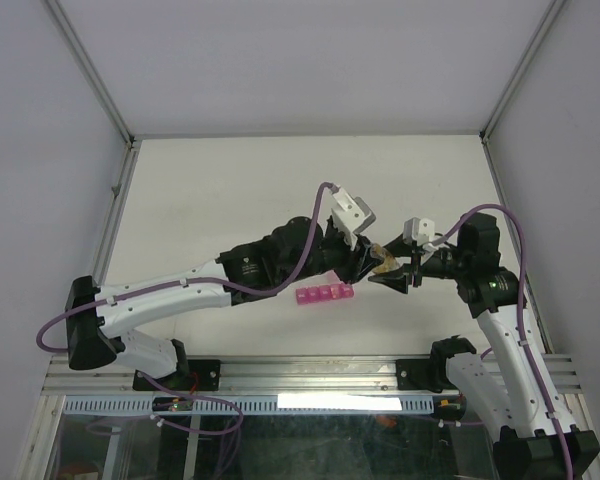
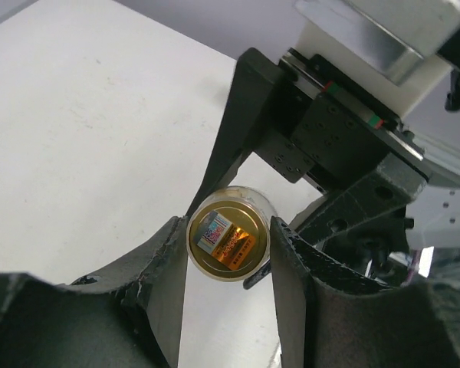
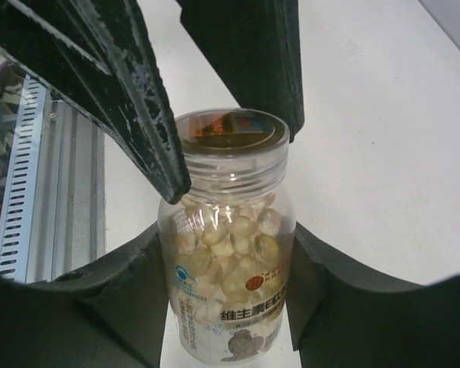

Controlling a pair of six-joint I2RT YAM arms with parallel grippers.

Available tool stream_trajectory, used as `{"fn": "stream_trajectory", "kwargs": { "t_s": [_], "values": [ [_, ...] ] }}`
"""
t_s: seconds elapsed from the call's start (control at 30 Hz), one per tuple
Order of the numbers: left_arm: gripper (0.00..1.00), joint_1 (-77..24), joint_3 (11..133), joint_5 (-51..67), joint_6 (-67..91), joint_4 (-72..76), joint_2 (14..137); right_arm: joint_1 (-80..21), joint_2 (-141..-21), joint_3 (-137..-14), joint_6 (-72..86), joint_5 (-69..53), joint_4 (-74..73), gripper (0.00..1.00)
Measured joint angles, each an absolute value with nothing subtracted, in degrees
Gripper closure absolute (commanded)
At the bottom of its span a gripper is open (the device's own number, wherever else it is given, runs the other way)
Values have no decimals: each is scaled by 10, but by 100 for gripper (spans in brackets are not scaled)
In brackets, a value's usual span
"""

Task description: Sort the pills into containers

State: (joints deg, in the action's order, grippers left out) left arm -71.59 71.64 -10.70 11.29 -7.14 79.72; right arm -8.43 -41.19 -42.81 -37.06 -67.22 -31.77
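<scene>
The magenta containers strip [image 1: 324, 294] lies on the white table, lids shut, just below my left gripper [image 1: 368, 262]. A small clear-amber bottle [image 1: 384, 256] full of yellowish pills [image 3: 230, 238] is held in the air between both grippers. My right gripper [image 3: 226, 257] is shut on the bottle's body [image 3: 230, 307]. My left gripper [image 2: 228, 230] is shut on the bottle's cap [image 2: 228, 239], whose labelled top faces the left wrist camera. In the right wrist view the left fingers [image 3: 153, 130] clamp the cap [image 3: 231, 138] from above. The strip is out of both wrist views.
The white table [image 1: 230, 190] is enclosed by grey walls and metal frame posts [image 1: 90, 70]. An aluminium rail with cable ducting [image 1: 310, 375] runs along the near edge, where the arm bases sit.
</scene>
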Motion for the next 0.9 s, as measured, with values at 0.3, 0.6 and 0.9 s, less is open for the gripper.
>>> {"fn": "stream_trajectory", "kwargs": {
  "t_s": [0.3,0.6,0.9],
  "values": [
    [32,-645,755,164,-132,-121,815,-84,-411,-428,-379,-682,-326,100],
    [1,-614,780,290,-261,-184,854,-83,-412,-428,-373,-679,-316,100],
    [1,-607,641,227,-95,8,757,-82,-412,-428,-372,-679,-316,100]
  ]
}}
